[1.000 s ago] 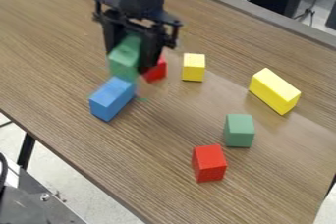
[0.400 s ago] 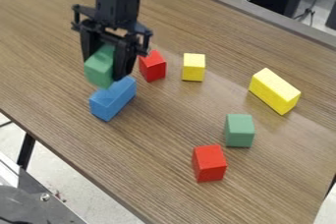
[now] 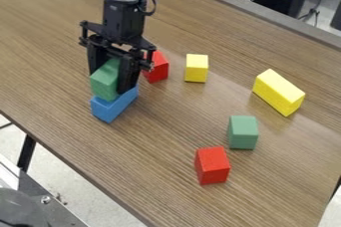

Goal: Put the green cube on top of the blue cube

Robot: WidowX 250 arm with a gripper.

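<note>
Camera view, wood table (image 3: 166,176): the black arm (image 3: 122,12) just dropped a bit lower, its gripper (image 3: 110,83) parted only as wide as what it's clamping. Right below is the long blue block (image 3: 111,108), and the green block (image 3: 103,82) in its grip now looks pretty much down on top, can't swear they touch. Probably settle it, then let go, imo.
</note>
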